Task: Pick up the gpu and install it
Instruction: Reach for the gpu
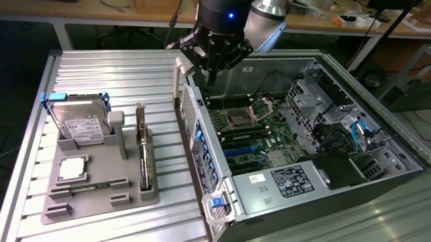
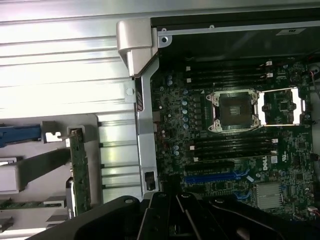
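End effector (image 1: 211, 75) pinched shut, holding nothing, hanging over the rear edge of the open computer case (image 1: 323, 201). The gpu (image 1: 143, 156) stands on edge in a grey holder tray (image 1: 101, 199) just outside the case's rear wall, well apart from the fingers. It all sits on a ribbed metal worktop (image 1: 108, 70), with wooden benches (image 1: 101, 12) behind the case. The exterior view picks up the hard drive (image 1: 77, 123), farther from the case than the gpu. The wrist view looks into the case at the open CPU socket (image 2: 234, 111) and a blue slot (image 2: 215, 177).
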Available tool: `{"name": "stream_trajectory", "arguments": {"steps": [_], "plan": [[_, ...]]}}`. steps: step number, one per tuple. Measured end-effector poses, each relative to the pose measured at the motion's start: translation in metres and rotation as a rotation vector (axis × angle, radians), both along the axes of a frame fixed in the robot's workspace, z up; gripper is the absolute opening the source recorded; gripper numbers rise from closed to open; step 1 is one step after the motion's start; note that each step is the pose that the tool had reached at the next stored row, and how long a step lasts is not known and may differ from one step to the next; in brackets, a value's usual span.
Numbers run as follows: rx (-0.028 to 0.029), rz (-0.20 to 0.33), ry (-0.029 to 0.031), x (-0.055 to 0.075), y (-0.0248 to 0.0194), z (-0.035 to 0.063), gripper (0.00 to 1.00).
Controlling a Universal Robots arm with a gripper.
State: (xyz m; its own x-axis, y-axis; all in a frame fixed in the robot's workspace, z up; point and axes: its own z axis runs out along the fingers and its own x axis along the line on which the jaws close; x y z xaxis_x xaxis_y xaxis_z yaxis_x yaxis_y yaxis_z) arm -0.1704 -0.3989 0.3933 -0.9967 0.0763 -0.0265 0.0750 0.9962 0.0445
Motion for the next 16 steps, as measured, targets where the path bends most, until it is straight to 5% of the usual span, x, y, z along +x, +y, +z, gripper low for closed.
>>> {"name": "stream_trajectory", "arguments": {"steps": [16], "plan": [[0.0,0.0,0.0,-0.054,-0.0001,0.0,0.11]]}}
